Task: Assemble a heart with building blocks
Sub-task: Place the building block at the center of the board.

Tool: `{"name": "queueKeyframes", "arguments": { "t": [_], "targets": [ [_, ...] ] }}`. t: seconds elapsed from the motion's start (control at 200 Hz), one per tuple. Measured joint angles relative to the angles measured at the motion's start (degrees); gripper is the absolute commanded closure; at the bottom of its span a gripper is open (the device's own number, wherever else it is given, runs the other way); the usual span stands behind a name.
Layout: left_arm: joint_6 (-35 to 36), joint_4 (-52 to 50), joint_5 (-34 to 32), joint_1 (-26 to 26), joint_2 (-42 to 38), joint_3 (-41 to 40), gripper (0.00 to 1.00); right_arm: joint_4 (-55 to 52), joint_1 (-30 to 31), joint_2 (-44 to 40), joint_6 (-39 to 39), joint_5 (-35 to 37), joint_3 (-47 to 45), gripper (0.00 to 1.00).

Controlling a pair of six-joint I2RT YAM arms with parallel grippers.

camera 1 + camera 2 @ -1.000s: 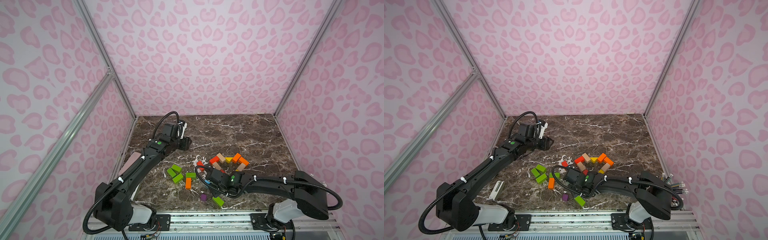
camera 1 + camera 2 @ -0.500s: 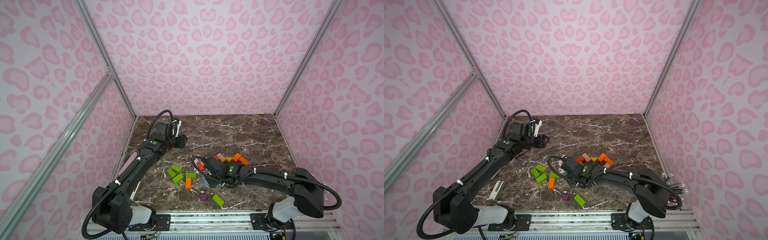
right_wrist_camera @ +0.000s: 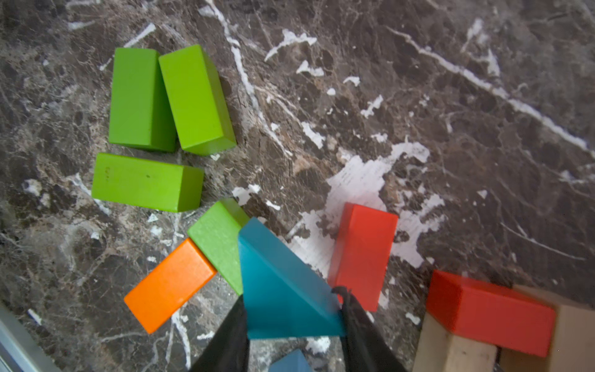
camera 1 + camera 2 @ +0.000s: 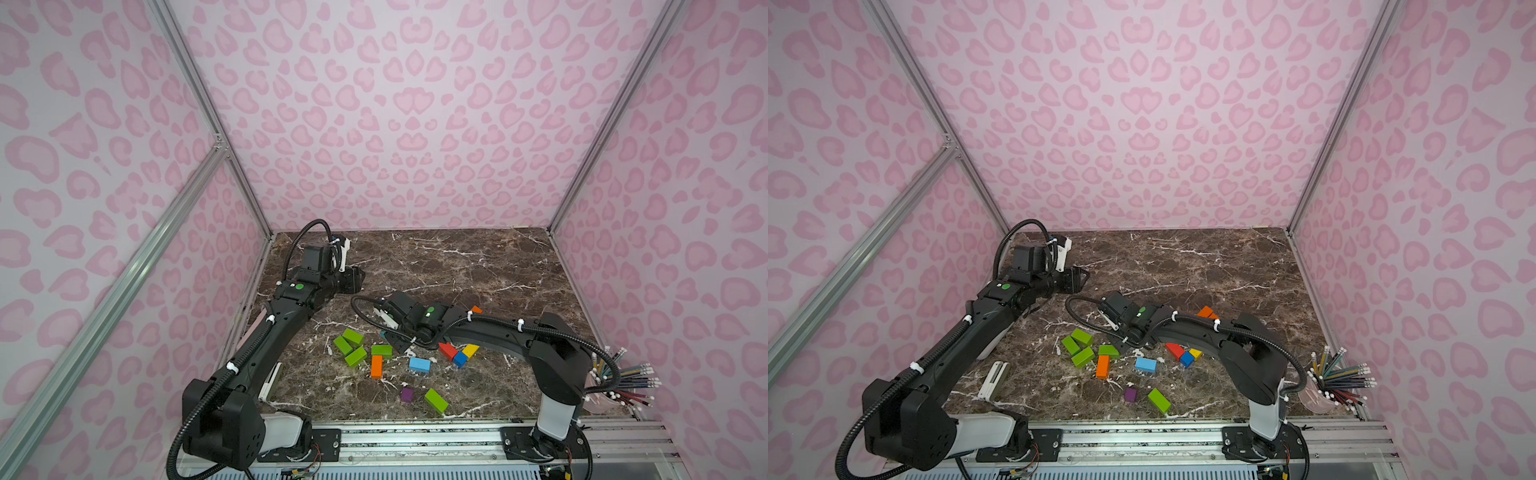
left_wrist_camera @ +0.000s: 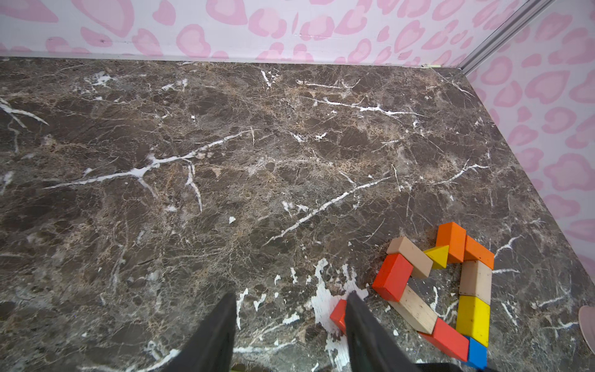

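So the right gripper (image 3: 293,309) has both black fingers clamped on a teal triangular prism (image 3: 280,283), with the flat triangle face toward the wrist cam and smooth matte paint. In that view the prism covers a corner of a green brick (image 3: 222,244), which touches the end of an orange brick (image 3: 170,283). Just past those sit three more green bricks (image 3: 145,182): two side by side and touching, the third lying crosswise just beside their ends. A lone red brick (image 3: 363,254) lies flat on a white patch of the marble table (image 4: 457,257).

Over at the back left, the left gripper (image 5: 291,294) is spread wide with nothing between its fingers, above bare marble.

The heart outline (image 5: 413,309) shows best in the left wrist view. It's a ring of red, tan, orange and yellow bricks laid end to end, with a little yellow triangle (image 5: 438,256) in the notch and a blue cube (image 5: 476,354) at the point. It sits right of the table's middle, and in both top views it's mostly hidden under the right arm.

Toward the front edge there's a light blue brick (image 4: 419,365), a purple cube (image 4: 407,394) and one more green block (image 4: 436,401), all apart from each other.
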Motion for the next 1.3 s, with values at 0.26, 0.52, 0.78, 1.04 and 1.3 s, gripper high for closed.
{"name": "queueKeyframes", "arguments": {
  "t": [0.26,0.52,0.78,1.04,1.3],
  "targets": [
    [-0.24,0.61,0.07,0.66,-0.11,-0.37,0.43,-1.53,-0.15,7.89,-1.95,-0.13,7.82,0.61],
    [-1.01,1.49,-0.07,1.18,-0.37,-0.66,0.43,-2.36,-0.33,12.0,-2.71,0.31,10.78,0.61],
    [-1.03,1.66,-0.07,1.18,-0.33,-0.94,0.43,-2.49,-0.68,13.6,-2.71,0.24,10.8,0.6],
    [-1.03,1.68,-0.04,1.18,-0.22,-0.98,0.43,-2.43,-0.98,13.7,-2.62,-0.15,10.71,0.44],
    [-1.03,1.68,-0.04,1.18,-0.2,-1.09,0.43,-2.34,-0.96,12.61,-2.03,-0.17,10.69,0.37]
  ]
}}
